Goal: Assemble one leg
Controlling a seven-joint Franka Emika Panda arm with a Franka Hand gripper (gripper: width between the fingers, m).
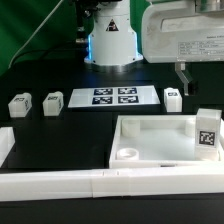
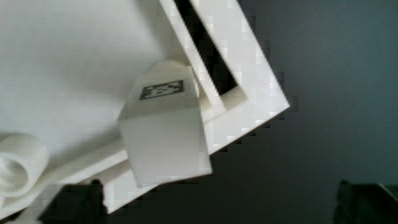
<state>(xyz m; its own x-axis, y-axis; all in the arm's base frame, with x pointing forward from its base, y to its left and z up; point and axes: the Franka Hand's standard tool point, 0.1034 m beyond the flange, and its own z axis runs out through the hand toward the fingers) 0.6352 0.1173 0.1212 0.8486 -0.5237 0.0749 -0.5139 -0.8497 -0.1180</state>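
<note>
One leg (image 1: 207, 134), a white block with a black-and-white tag, stands upright in the large square white panel (image 1: 160, 150) at its corner on the exterior view's right. In the wrist view this leg (image 2: 164, 135) stands against the panel's rim (image 2: 222, 60). Three more legs lie on the table: two (image 1: 20, 103) (image 1: 52, 101) at the exterior view's left, one (image 1: 172, 98) beside the marker board. My gripper (image 1: 184, 74) hangs above and a little to the right of the upright leg, apart from it. In the wrist view the gripper (image 2: 222, 205) is open and empty, its fingers (image 2: 71, 205) spread wide.
The marker board (image 1: 112, 96) lies at the middle in front of the robot base (image 1: 110, 40). A white rail (image 1: 90, 185) runs along the front, and another white piece (image 1: 5, 145) lies at the exterior view's left. A round socket (image 1: 127, 155) sits in the panel's near corner.
</note>
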